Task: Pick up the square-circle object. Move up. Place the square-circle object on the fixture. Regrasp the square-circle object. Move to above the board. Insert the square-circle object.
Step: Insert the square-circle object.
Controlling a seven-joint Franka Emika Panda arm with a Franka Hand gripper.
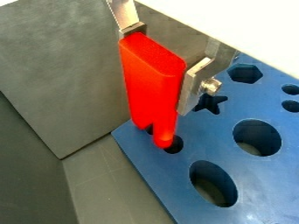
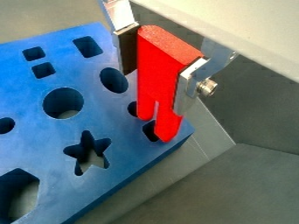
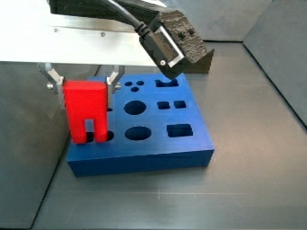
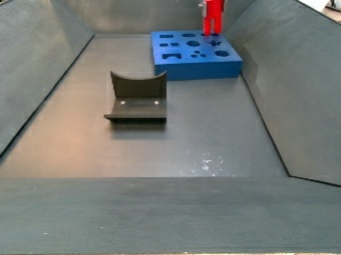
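The red square-circle object [image 1: 149,83] [image 2: 162,83] hangs upright in my gripper [image 1: 159,59] [image 2: 156,54], which is shut on its upper part. In both wrist views its two pegs point down, and their tips hover a little to the side of two small holes near the corner of the blue board [image 1: 222,175] [image 2: 47,140]. The same piece [image 3: 84,110] shows over the board's left end [image 3: 144,153] in a side view, and far off [image 4: 212,15] above the board [image 4: 193,60] in a side view. The dark fixture [image 4: 136,97] stands apart on the floor, nearer the camera.
Grey bin walls [image 1: 59,79] rise close beside the board's edge. The board holds star [image 2: 87,150], round [image 1: 257,137] and square [image 2: 84,45] cut-outs. A black camera mount [image 3: 180,45] hangs above the board's far side.
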